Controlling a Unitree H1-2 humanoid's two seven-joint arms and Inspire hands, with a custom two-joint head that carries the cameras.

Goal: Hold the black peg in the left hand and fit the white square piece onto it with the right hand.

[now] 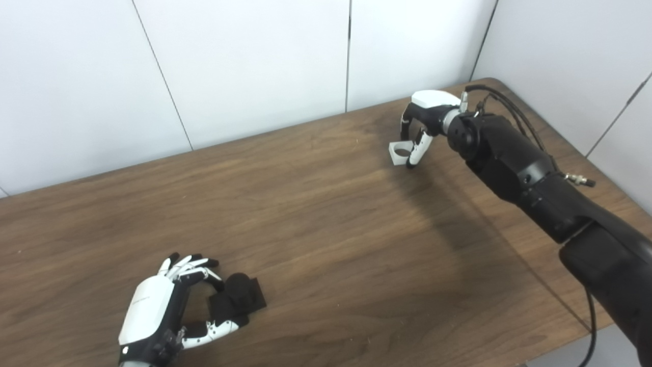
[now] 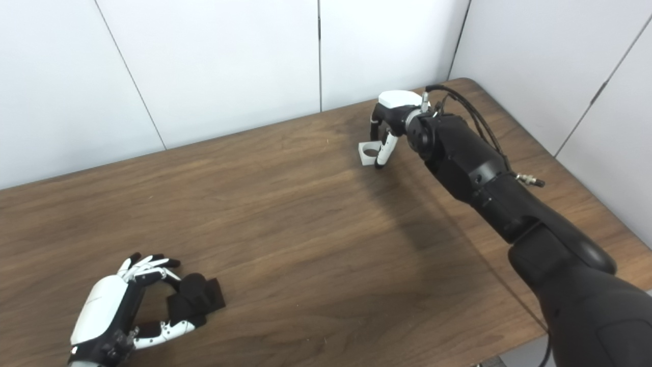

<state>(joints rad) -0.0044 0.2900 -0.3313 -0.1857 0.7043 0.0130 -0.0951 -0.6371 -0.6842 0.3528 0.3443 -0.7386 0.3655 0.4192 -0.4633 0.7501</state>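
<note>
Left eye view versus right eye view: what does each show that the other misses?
Only the left eye view shows a dark wall seam at its left edge. Only the right eye view shows more of the right upper arm, filling its lower right corner. Both show the left hand around the black peg on the table and the right hand with fingers on the white square piece.

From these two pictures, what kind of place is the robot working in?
Probably a lab or test cell, not a home. The wooden table stands in a corner of plain white wall panels, and it holds only the task parts: the black peg and the white square piece.
</note>
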